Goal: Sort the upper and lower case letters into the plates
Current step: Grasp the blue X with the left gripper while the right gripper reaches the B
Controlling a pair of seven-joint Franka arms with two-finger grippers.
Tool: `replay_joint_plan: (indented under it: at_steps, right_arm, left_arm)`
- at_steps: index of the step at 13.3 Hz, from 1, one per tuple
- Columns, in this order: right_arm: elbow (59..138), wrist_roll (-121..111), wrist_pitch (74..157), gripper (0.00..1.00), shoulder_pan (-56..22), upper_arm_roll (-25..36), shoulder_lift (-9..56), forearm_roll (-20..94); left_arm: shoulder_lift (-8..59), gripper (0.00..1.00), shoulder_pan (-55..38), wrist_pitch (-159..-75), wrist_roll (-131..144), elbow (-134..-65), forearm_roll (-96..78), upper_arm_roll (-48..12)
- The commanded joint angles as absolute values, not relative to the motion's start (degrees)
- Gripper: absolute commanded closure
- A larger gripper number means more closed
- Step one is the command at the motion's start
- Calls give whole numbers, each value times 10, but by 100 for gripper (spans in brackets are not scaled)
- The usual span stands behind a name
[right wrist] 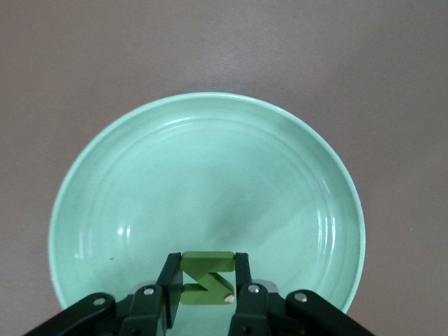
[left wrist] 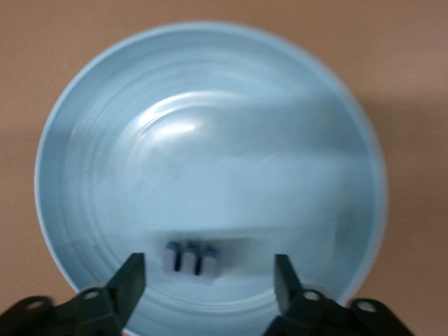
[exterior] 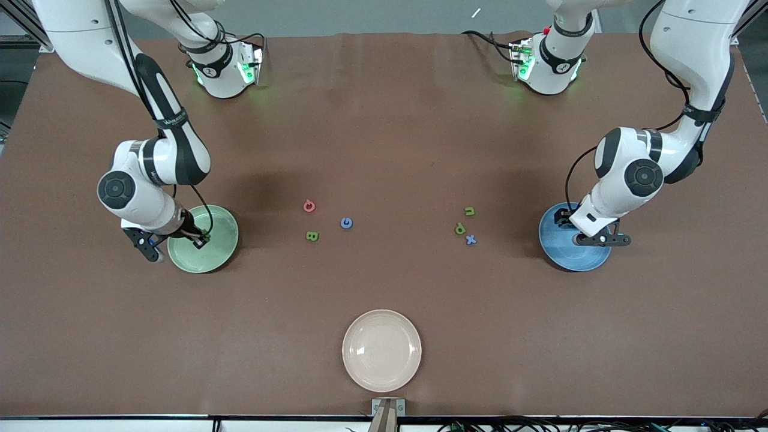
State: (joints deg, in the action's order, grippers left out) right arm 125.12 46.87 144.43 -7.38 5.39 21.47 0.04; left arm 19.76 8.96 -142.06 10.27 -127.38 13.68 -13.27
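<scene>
Right gripper (right wrist: 203,297) over the green plate (right wrist: 126,182) clamps a green letter (right wrist: 205,278) by its flat sides; light, stiff plastic. Left gripper (left wrist: 208,280), jaws apart, over the blue plate (left wrist: 91,140), blue letter (left wrist: 190,259) lying inside

Green Z (right wrist: 206,278), pale-green plate (right wrist: 140,161); blue m (left wrist: 190,259), blue plate (left wrist: 105,126).

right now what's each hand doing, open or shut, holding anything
Left hand: open over the blue plate, a blue letter in the plate below it.
Right hand: shut on a green letter, over the green plate.
</scene>
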Motion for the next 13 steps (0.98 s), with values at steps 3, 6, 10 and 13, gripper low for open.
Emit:
replay_joint_plan:
  at_steps: [3,6,10,13]
  right_arm:
    - [1274,468,1454,99,-80,35,204,64]
    - [1274,468,1449,99,-93,33,207,79]
    - [1273,466,1450,98,-93,34,217,78]
    - [1270,464,1455,95,-91,34,227,78]
  left_arm:
    - [202,0,80,-1342,225,-1196,136,-223]
    - [255,0,38,-1342,347,-1144,137,-250]
    - [325,0,-18,-1348,429,-1081,145,-248]
    - [356,0,-33,-1383,438,-1073,146,-245]
